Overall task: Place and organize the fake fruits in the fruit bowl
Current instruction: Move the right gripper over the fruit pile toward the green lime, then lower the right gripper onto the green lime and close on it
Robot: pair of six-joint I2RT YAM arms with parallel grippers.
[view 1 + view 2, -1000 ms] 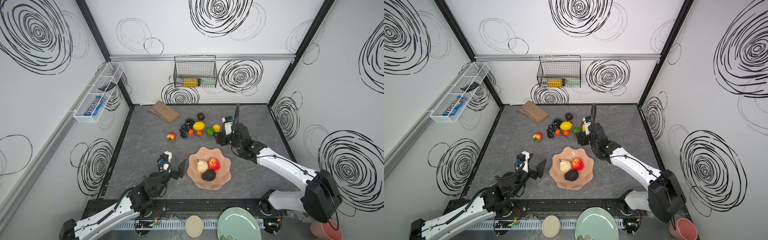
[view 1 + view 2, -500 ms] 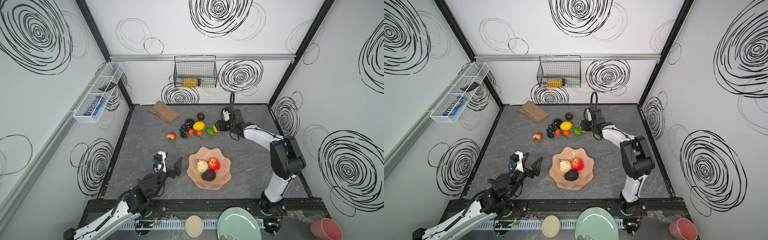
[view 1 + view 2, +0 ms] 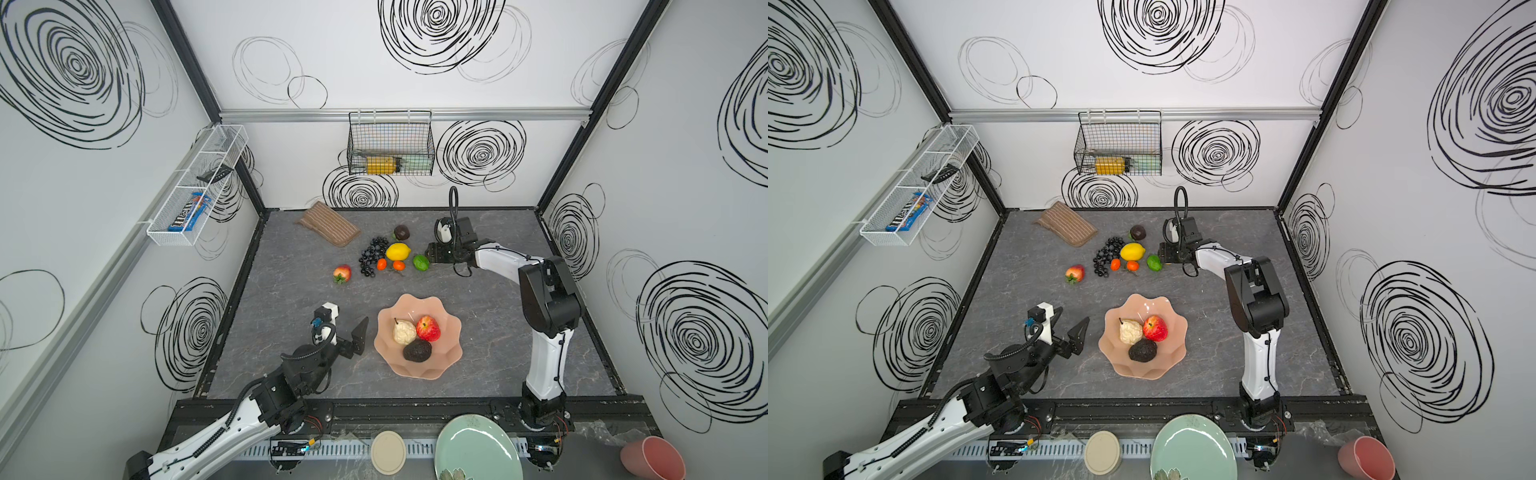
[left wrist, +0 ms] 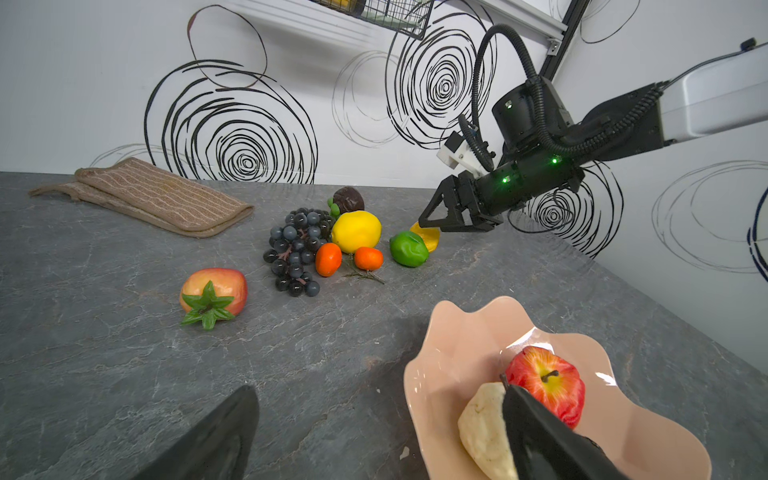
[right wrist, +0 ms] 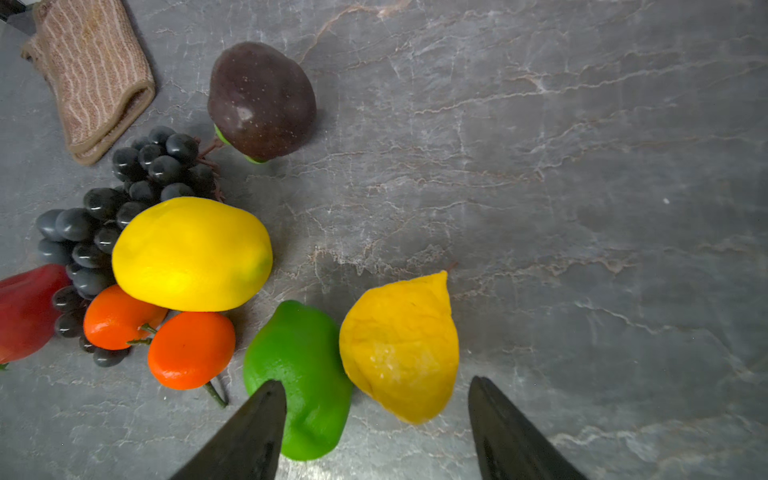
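From here I can read only one thing: a blue packet (image 3: 189,212) lying in the white wire shelf (image 3: 224,139) on the left wall. In both top views (image 3: 907,212) it carries white lettering that looks like "m&m's", though it is small and I can't be sure. The yellow box (image 3: 380,165) in the black basket (image 3: 390,120) has no print I can make out.

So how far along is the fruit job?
Done: beige fruit, red apple and dark avocado lie in the fruit bowl. In hand: nothing; the right gripper hangs open at the yellow pear. Left on the table: that pear, lime, lemon, grapes, two tangerines, strawberry, mangosteen.
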